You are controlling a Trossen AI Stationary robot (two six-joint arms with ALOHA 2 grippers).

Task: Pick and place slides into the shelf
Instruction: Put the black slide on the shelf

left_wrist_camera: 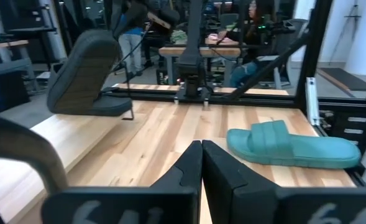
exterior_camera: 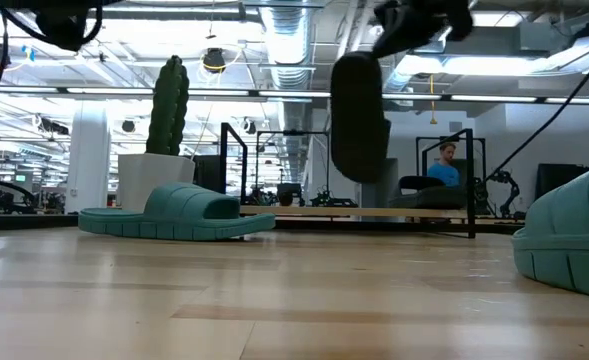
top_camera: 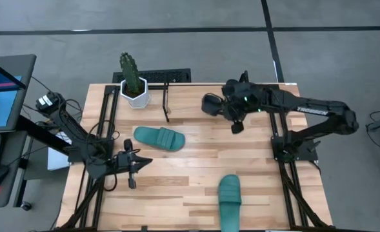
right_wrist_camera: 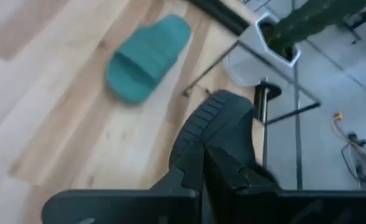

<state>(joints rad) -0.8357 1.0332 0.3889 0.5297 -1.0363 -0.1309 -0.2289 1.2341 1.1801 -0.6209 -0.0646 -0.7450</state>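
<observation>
Black slide [exterior_camera: 360,115]: hanging above the table, pinched in the right gripper [right_wrist_camera: 202,163], its whole length showing in the low view.
Left gripper [left_wrist_camera: 201,163]: raised above the table, fingers clenched on nothing.
Teal slides: one [top_camera: 159,138] lying mid-table; another [top_camera: 229,200] at the near edge, partly cropped.
Shelf [top_camera: 166,103]: thin frame beside the cactus pot [top_camera: 135,94], hard to make out.

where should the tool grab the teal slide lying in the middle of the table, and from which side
Probably the wide strap of the teal slide, taken from straight above. The slide lies flat on its sole on the table, and the low view shows the strap arching up as its highest part, with an open tunnel underneath, so one finger could likely slip in from the open heel end.
</observation>
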